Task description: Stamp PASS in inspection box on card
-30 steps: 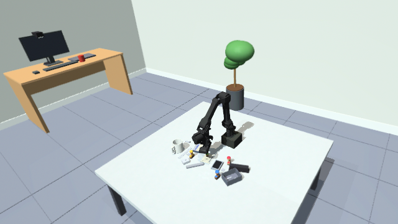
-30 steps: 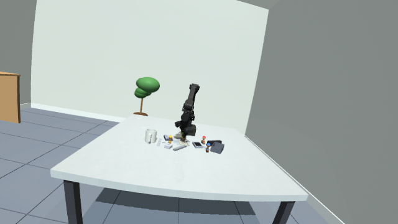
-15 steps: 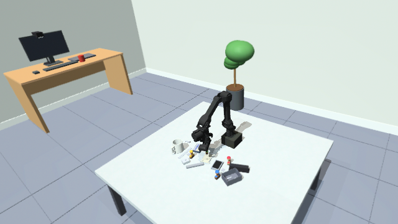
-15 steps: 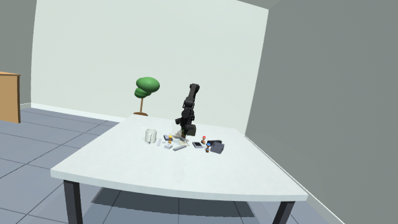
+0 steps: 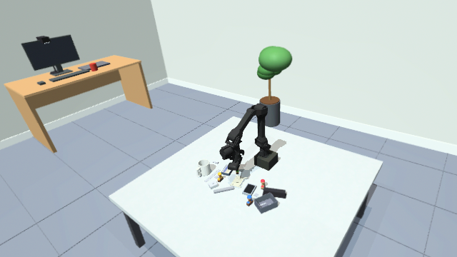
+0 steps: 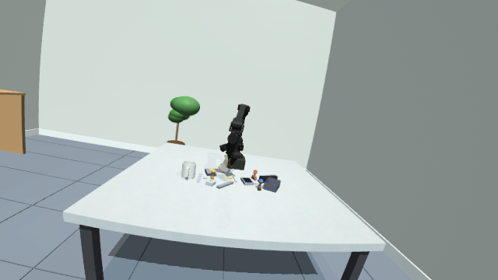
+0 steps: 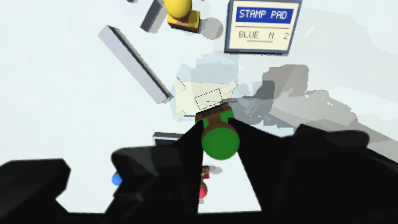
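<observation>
My gripper (image 5: pixel 236 169) (image 7: pixel 215 122) is shut on the green-knobbed stamp (image 7: pixel 220 143), which hangs over the card's lower right part in the wrist view. The pale card (image 5: pixel 236 181) (image 6: pixel 229 178) (image 7: pixel 187 97) lies with tape strips at its corners. Its thin box outline (image 7: pixel 207 93) shows just beyond the stamp; whether a print is inside is too small to tell. A blue-edged panel labelled STAMP PAD (image 5: pixel 227 170) (image 7: pixel 263 43) lies beyond the card. A tray with a dark surface (image 5: pixel 249 189) (image 6: pixel 247 180) (image 7: pixel 167 140) lies on the other side, partly hidden by my gripper in the wrist view.
A yellow-knobbed stamp (image 5: pixel 220 176) (image 7: pixel 178 7), a red-knobbed one (image 5: pixel 263 183) and a blue-knobbed one (image 5: pixel 249 200) stand around the card. A grey bar (image 5: pixel 223 189) (image 7: pixel 137 65), white mug (image 5: pixel 203 168) (image 6: pixel 188 169), grey bin (image 5: pixel 262 208) and black block (image 5: pixel 275 193) are nearby.
</observation>
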Controlling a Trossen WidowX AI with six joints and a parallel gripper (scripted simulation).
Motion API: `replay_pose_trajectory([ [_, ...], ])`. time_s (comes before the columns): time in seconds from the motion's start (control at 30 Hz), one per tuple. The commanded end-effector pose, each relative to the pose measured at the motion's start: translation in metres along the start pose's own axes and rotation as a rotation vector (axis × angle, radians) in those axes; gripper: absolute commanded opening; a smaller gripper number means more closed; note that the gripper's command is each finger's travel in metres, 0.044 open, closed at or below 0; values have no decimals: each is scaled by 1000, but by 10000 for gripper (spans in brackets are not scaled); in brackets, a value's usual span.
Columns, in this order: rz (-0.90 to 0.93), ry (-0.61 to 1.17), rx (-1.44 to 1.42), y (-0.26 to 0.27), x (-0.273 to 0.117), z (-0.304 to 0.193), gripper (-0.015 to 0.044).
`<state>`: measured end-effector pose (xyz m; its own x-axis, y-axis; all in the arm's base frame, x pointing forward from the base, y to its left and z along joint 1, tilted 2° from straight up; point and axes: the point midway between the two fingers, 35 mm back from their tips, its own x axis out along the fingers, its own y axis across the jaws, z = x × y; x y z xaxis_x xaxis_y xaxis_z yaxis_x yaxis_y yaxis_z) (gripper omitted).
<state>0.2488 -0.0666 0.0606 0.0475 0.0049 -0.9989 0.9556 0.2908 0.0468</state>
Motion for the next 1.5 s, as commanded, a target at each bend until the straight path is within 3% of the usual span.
replay_pose_trajectory([
  [0.0,7,0,-1,7,-4,1,0],
  [0.9,18,0,-6,123,-8,3,0],
  [1.47,18,0,-6,128,13,3,0],
])
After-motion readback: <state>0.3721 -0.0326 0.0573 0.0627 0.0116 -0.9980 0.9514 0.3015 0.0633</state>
